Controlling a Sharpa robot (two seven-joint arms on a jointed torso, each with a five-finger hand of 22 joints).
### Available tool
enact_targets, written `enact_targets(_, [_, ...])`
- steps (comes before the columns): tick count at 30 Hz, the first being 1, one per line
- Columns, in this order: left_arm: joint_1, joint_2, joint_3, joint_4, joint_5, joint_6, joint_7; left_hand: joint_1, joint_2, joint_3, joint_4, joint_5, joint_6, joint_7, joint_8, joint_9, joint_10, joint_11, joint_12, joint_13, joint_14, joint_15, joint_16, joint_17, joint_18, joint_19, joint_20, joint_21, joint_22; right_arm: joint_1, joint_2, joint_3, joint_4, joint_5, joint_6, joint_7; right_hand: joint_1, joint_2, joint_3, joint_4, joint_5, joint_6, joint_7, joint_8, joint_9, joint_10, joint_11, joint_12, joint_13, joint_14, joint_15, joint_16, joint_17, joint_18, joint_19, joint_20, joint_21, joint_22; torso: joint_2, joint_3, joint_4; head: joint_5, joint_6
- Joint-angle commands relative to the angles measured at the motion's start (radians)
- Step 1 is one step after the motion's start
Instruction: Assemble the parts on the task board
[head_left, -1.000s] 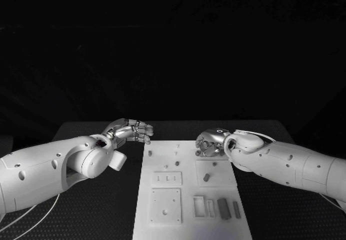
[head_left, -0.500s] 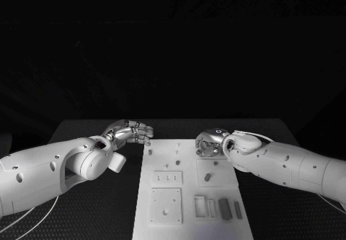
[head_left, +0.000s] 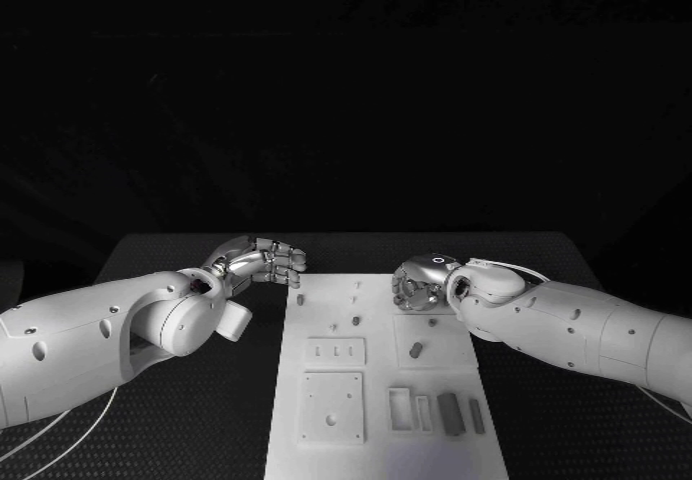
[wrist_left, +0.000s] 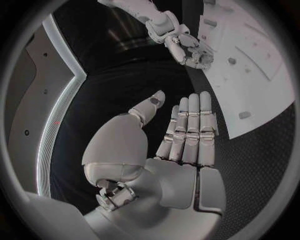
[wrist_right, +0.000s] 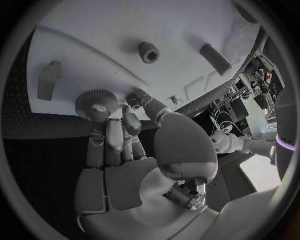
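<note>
So my right hand was at the far right corner of the white task board, fingers curled onto a round ridged knob-like part, touching it though I couldn't tell if it was a firm hold. My left hand hovered flat and empty just off the far left edge. Best bet, I figured: keep the part upright and go down slowly, since matte plastic on matte plastic can bind.

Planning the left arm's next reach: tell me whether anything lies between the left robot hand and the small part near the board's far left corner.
Nothing visible does. The left robot hand hovers off the task board, fingers apart and empty; only bare table and board separate it from the small part.
</note>
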Motion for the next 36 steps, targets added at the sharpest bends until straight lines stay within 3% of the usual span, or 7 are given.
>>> enact_targets(1, [0.001, -0.001, 0.001, 0.001, -0.003, 0.013, 0.007, -0.011, -0.001, -0.005, -0.001, -0.004, 0.000, 0.008, -0.004, -0.002, 0.001, 0.007, -0.006, -0.001, -0.005, 0.002, -0.004, 0.001, 0.011, -0.008, -0.001, -0.006, 0.002, -0.002, -0.004, -0.001, 0.004, -0.021, 0.010, -0.004, -0.002, 0.005, 0.007, 0.001, -0.001, 0.005, 0.000, 0.001, 0.001, 0.006, -0.001, 0.007, 0.001, 0.006, 0.001, 0.006, 0.001, 0.014, -0.003, -0.008, 0.004, 0.024, 0.001, 0.0005, 0.0010, 0.000, -0.003])
enact_targets(6, [0.001, -0.003, 0.001, -0.001, -0.003, 0.013, 0.006, -0.011, -0.001, -0.005, -0.001, -0.004, -0.001, 0.008, -0.005, -0.002, 0.001, 0.008, -0.007, -0.001, -0.005, 0.002, -0.005, 0.002, 0.011, -0.008, -0.001, -0.007, 0.002, -0.002, -0.005, -0.001, 0.005, -0.022, 0.015, -0.003, -0.002, 0.005, 0.007, 0.001, -0.001, 0.005, 0.000, 0.001, 0.001, 0.006, -0.001, 0.007, 0.001, 0.006, 0.001, 0.006, 0.001, 0.014, -0.003, -0.008, 0.004, 0.024, 0.001, 0.0005, 0.0006, 0.001, -0.004])
enact_targets(7, [0.001, -0.003, 0.001, -0.001, -0.002, 0.013, 0.006, -0.011, -0.001, -0.005, -0.001, -0.004, -0.001, 0.008, -0.005, -0.002, 0.001, 0.008, -0.007, -0.001, -0.005, 0.002, -0.005, 0.002, 0.011, -0.008, -0.001, -0.007, 0.002, -0.002, -0.004, -0.001, 0.006, -0.022, 0.015, -0.003, 0.001, 0.020, 0.012, 0.001, -0.001, 0.040, -0.008, 0.020, 0.010, 0.018, -0.006, 0.018, 0.009, 0.015, -0.001, 0.010, 0.011, 0.014, -0.002, -0.009, 0.007, 0.024, 0.001, 0.0005, 0.0006, 0.001, -0.004])
enact_targets(24, [0.001, -0.002, 0.001, -0.005, -0.002, 0.012, 0.006, -0.011, -0.001, -0.005, -0.001, -0.004, -0.001, 0.008, -0.006, -0.002, 0.000, 0.008, -0.009, -0.001, -0.005, 0.002, -0.007, 0.004, 0.011, -0.009, 0.000, -0.007, 0.002, -0.009, 0.002, -0.002, 0.001, -0.038, 0.016, -0.003, 0.001, 0.064, 0.028, 0.000, -0.001, 0.097, -0.032, 0.039, 0.030, 0.049, -0.030, 0.034, 0.023, 0.030, -0.025, 0.019, 0.023, 0.014, -0.009, -0.015, 0.027, 0.023, 0.001, 0.0004, 0.0015, -0.001, -0.011])
enact_targets(27, [0.001, -0.003, 0.001, -0.005, -0.002, 0.011, 0.006, -0.011, -0.001, -0.005, -0.001, -0.004, -0.001, 0.008, -0.006, -0.002, 0.000, 0.008, -0.010, -0.001, -0.005, 0.002, -0.008, 0.004, 0.011, -0.009, 0.000, -0.008, 0.002, -0.009, 0.002, -0.002, 0.006, -0.040, -0.011, -0.013, -0.001, 0.066, 0.028, 0.000, -0.001, 0.103, -0.034, 0.042, 0.033, 0.052, -0.033, 0.037, 0.026, 0.032, -0.027, 0.020, 0.025, 0.014, -0.010, -0.015, 0.029, 0.023, 0.001, 0.0003, 0.0012, -0.001, -0.012])
enact_targets(30, [0.001, -0.003, 0.001, -0.005, -0.002, 0.011, 0.006, -0.011, -0.001, -0.005, -0.001, -0.004, -0.002, 0.008, -0.006, -0.002, 0.000, 0.008, -0.010, -0.001, -0.005, 0.002, -0.008, 0.004, 0.011, -0.009, 0.000, -0.008, 0.002, -0.009, -0.003, -0.002, 0.022, -0.032, -0.085, -0.045, -0.010, 0.070, 0.027, 0.002, -0.002, 0.107, -0.036, 0.042, 0.035, 0.055, -0.034, 0.037, 0.027, 0.034, -0.029, 0.020, 0.026, 0.014, -0.009, -0.015, 0.032, 0.023, 0.000, -0.0001, 0.0004, -0.002, -0.012])
enact_targets(36, [0.002, -0.005, 0.001, -0.006, -0.001, 0.009, 0.008, -0.012, -0.001, -0.005, -0.001, -0.004, -0.002, 0.008, -0.006, -0.003, 0.000, 0.008, -0.011, -0.001, -0.005, 0.002, -0.008, 0.005, 0.011, -0.009, 0.000, -0.008, 0.003, -0.008, -0.018, -0.002, 0.065, -0.045, -0.139, -0.090, -0.030, 0.072, 0.025, 0.006, -0.001, 0.112, -0.038, 0.042, 0.038, 0.066, -0.037, 0.047, 0.035, 0.047, -0.031, 0.025, 0.037, 0.014, -0.004, -0.015, 0.036, 0.022, -0.001, -0.0012, 0.0001, -0.002, -0.009])
